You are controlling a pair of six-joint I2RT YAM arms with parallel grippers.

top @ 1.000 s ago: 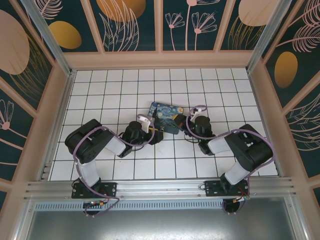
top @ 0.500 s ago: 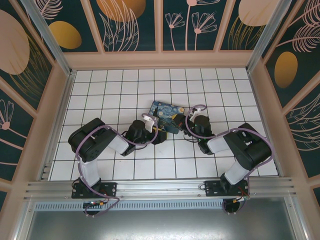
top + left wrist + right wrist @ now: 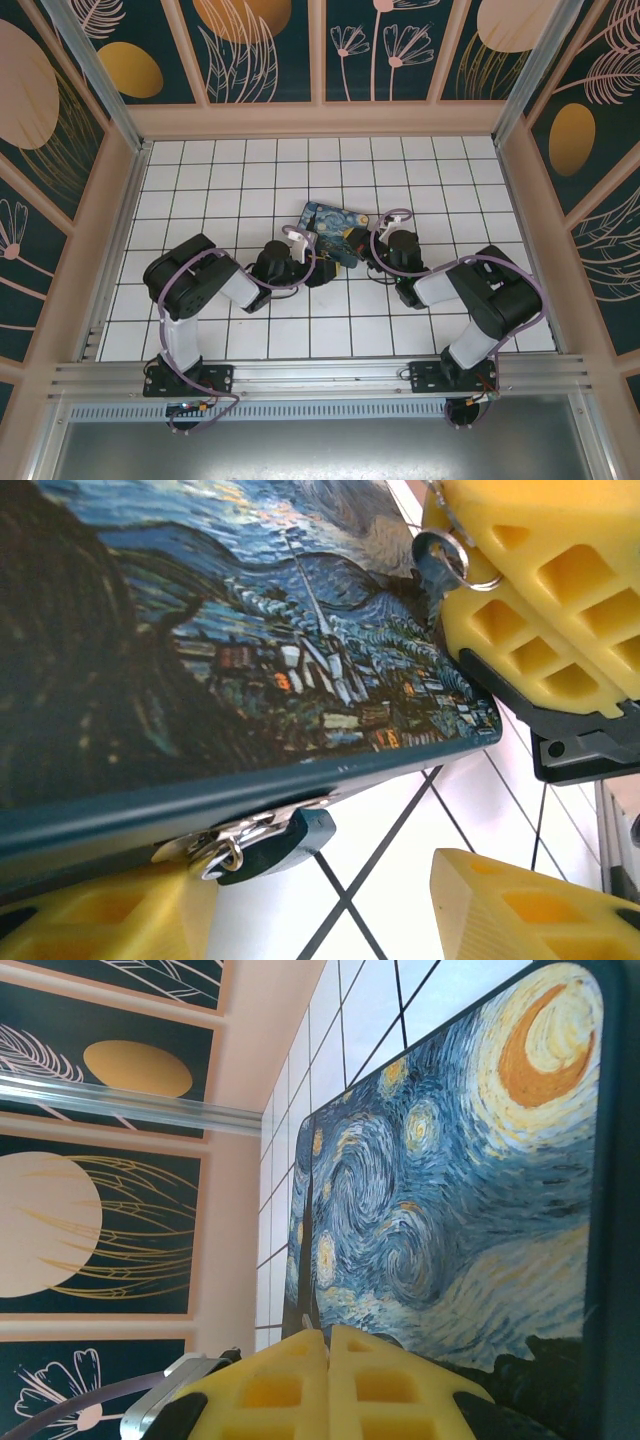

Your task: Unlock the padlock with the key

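The padlock point(image 3: 275, 845), small and dark teal with a silvery shackle, hangs from the clasp on the front edge of the Starry Night box point(image 3: 200, 650). My left gripper point(image 3: 320, 905) is open, its yellow fingers point(image 3: 520, 910) on either side of the padlock, which sits close to the left one. In the left wrist view my right gripper's yellow fingers point(image 3: 540, 580) are over the box's far corner, pinching the grey key point(image 3: 432, 570) with its wire ring. In the right wrist view my right gripper point(image 3: 328, 1334) is shut, with a thin metal sliver at its tips.
The box point(image 3: 335, 232) lies mid-table on the white tiled floor point(image 3: 250, 180), between my left gripper point(image 3: 318, 266) and right gripper point(image 3: 362, 246). Purple cables loop over both arms. Patterned walls point(image 3: 320, 60) enclose the table.
The left arm has shifted slightly right, closer to the box's near edge. The right arm and the box have barely moved.
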